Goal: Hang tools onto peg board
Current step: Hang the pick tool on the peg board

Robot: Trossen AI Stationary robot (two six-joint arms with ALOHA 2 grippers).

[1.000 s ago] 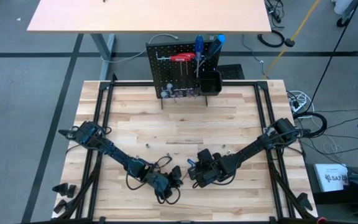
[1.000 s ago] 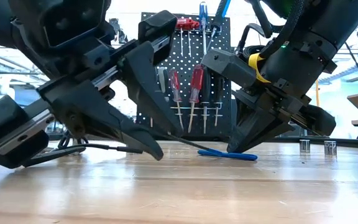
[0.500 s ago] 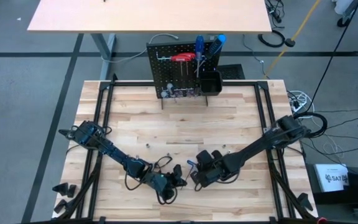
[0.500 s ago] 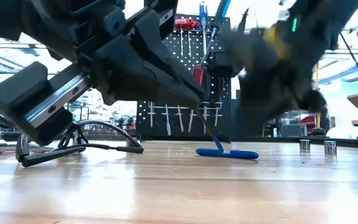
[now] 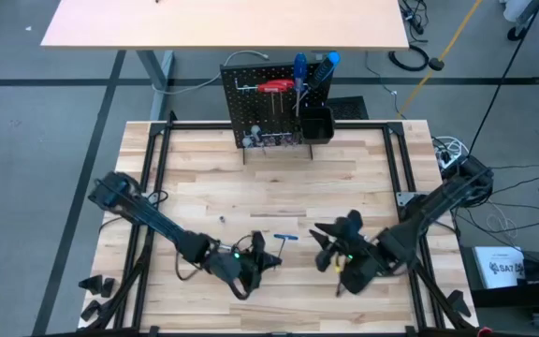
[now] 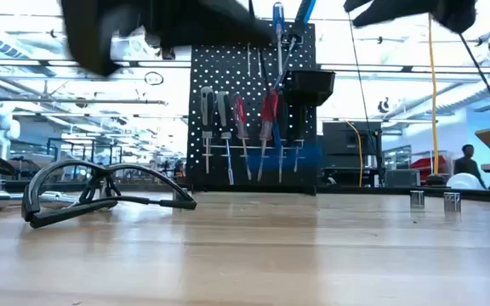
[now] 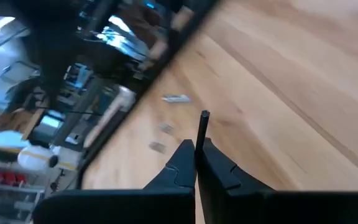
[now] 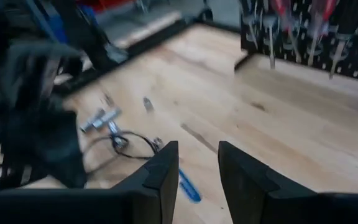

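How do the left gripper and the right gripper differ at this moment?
The left gripper has its fingers shut on a thin dark rod; the right gripper has its fingers apart, holding nothing. In the high view, the left one sits left of the blue tool, the right one right of it.

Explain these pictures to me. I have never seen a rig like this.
This is a robot with two dark arms working at a wooden table. One camera looks straight down from above, one sits at table-top height, and one rides on each wrist. At the far edge stands the peg board, with screwdrivers already hanging on it. On the table lie a pair of black-framed glasses and small silver bits. The left gripper is shut on a thin dark rod. A blue-handled tool shows close by, and the rod may be its shaft, but I cannot be sure. The right gripper is open and holds nothing.
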